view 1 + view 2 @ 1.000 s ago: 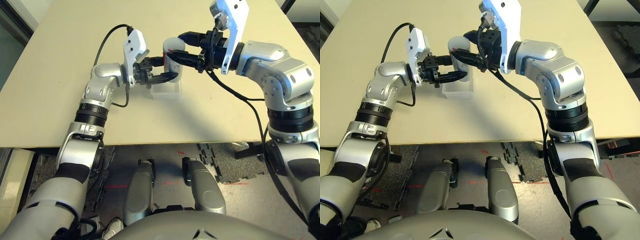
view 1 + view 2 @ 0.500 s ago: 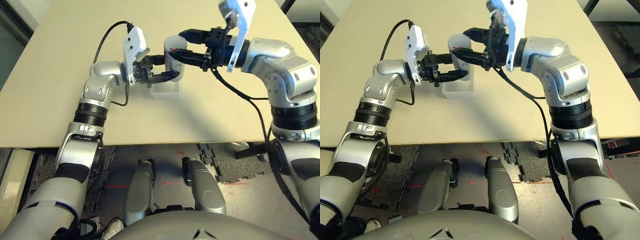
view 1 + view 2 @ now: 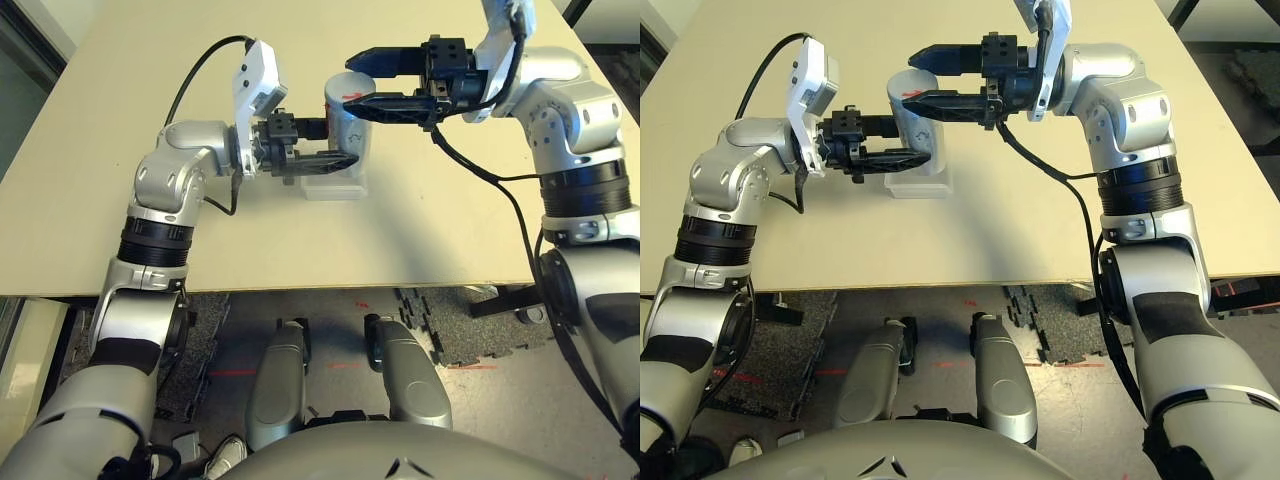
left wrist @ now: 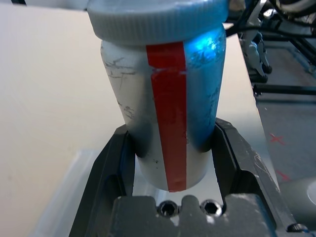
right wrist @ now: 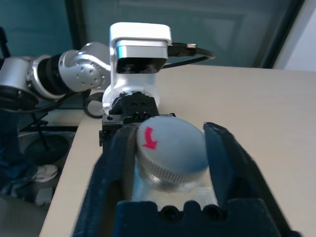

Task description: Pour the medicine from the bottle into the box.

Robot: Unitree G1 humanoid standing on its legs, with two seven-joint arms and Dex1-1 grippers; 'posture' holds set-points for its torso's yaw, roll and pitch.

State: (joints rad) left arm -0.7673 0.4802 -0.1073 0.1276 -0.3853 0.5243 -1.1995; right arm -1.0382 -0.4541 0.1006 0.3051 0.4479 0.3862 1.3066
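Left hand (image 4: 173,143) upright bottle's (image 4: 169,108) firm clamp, level

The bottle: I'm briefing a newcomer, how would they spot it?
On the pale table, above the clear box, the left gripper holds the bottle. Unlike the box, it is a cylinder with a red stripe and a ribbed cap.

Bottle's (image 4: 170,113) cap top (image 4: 160,19) cropped by left wrist view's edge.
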